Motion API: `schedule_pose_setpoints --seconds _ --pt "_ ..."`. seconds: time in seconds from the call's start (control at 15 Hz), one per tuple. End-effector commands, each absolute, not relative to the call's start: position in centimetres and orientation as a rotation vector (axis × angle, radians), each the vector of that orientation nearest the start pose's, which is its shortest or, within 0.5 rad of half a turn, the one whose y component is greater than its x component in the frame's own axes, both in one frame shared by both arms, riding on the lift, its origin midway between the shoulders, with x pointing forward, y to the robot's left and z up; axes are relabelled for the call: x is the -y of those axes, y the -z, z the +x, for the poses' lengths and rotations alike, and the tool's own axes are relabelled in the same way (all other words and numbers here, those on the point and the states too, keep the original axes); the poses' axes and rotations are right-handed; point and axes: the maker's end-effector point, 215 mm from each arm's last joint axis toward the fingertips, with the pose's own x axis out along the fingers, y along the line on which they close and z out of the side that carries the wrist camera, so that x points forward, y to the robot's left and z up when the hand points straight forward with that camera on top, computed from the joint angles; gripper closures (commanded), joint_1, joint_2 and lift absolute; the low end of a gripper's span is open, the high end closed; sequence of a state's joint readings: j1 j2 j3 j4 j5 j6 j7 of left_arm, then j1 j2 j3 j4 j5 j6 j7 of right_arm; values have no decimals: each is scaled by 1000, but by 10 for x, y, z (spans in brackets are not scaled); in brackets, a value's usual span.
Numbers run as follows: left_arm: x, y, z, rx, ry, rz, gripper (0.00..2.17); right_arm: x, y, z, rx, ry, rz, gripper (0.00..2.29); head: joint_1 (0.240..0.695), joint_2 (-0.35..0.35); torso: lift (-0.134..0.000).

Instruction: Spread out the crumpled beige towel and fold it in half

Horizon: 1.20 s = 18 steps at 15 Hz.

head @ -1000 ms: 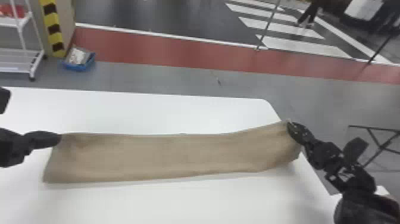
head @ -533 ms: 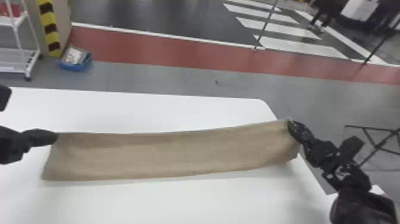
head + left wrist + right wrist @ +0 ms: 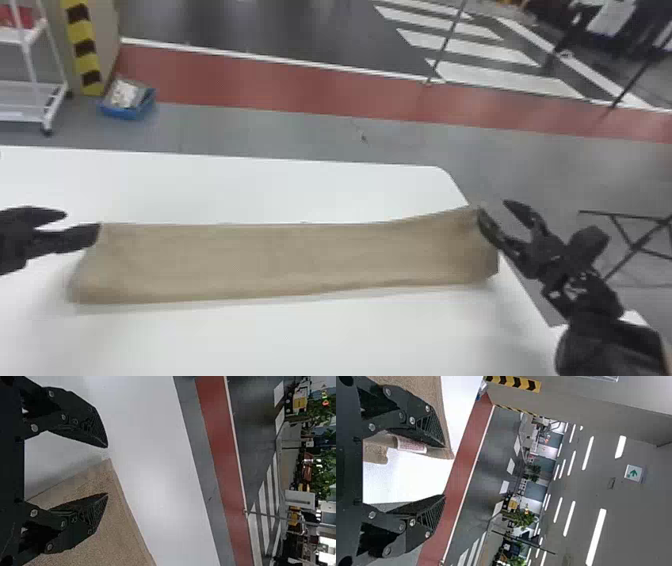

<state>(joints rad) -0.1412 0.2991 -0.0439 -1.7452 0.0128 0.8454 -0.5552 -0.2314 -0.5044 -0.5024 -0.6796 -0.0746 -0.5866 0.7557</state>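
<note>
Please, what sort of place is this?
Perhaps an indoor showroom or test hall: a road-like floor with white crossing stripes, a green exit-type sign and long ceiling lights.

The left gripper (image 3: 82,221) and white wheeled rack (image 3: 12,35) are cut off by the head view's left edge; print on the beige towel (image 3: 300,255)'s label (image 3: 411,445) is blurred.

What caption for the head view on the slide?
Towel in a long strip across the white table, left gripper and right gripper open at its far corners.
</note>
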Motion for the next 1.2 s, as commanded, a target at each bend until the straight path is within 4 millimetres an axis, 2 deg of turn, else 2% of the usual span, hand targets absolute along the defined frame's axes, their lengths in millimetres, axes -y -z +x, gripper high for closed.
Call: schedule_pose_setpoints --seconds 0.0,0.13,0.2,0.4,0.53,0.8,0.87,1.0,1.13 --pt "-239 406 561 -585 459 105 19 589 366 519 -21 -83 -287 29 695 -338 -124" --pt "-242 406 551 -582 468 70 19 601 360 513 -5 -46 -293 49 695 -342 -124" --pt "-243 404 548 -580 472 48 26 610 352 506 21 -18 -307 49 695 -347 -124" --pt "-246 415 537 -617 469 12 29 652 327 485 75 108 -328 49 695 -350 -124" --pt "-240 418 534 -622 479 15 60 662 318 482 74 113 -353 49 695 -350 -124" --pt "-228 425 530 -632 489 17 80 656 321 486 65 93 -357 53 695 -350 -124" --pt "-227 427 526 -633 492 15 83 655 329 486 44 88 -351 53 695 -350 -124" --pt "-226 423 519 -623 497 9 83 654 339 480 26 84 -344 66 695 -350 -124" --pt "-220 431 513 -640 506 1 87 655 342 475 26 88 -336 70 695 -350 -124"
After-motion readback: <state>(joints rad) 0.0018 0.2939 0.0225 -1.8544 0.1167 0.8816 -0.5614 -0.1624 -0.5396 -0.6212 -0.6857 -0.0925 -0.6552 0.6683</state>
